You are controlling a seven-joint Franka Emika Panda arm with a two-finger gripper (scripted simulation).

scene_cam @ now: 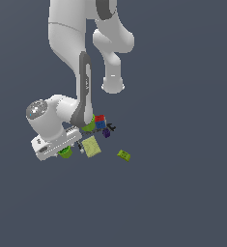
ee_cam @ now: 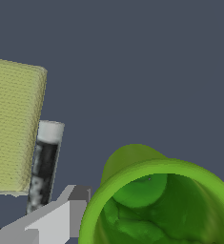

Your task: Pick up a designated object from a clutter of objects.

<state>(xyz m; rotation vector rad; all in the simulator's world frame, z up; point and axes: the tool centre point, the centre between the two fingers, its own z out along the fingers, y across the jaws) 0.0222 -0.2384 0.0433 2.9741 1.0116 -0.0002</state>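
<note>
We see the Panda arm reaching down from the top of the exterior view, its wrist and hand low over the dark floor at the exterior view's left edge of the clutter

Gripper: in the exterior view it sits right at the small green cup, which peeks out just under the hand. In the wrist view one pale finger shows beside the cup's rim, apparently touching or nearly so; the other finger is out of sight, so we cannot tell how wide the claw is or whether it has a grip

Small green cup: in the wrist view it fills the lower corner, mouth facing the camera, darker green hollow inside. It stands apart from the main cluster, on the exterior view's left of the flat box

Flat yellow-green box: lies flat just to the exterior view's right of the hand; textured face is clear in the wrist view

Marker pen: black body, white cap, lying alongside the box edge, between box and cup

Larger green cup: partly hidden behind the arm's forearm link, near the cubes

Red cube sits touching the blue cube; purple block just beside the blue one; black piece on the exterior view's right of them

Small yellow-green block: lies alone, well apart from the rest
</note>
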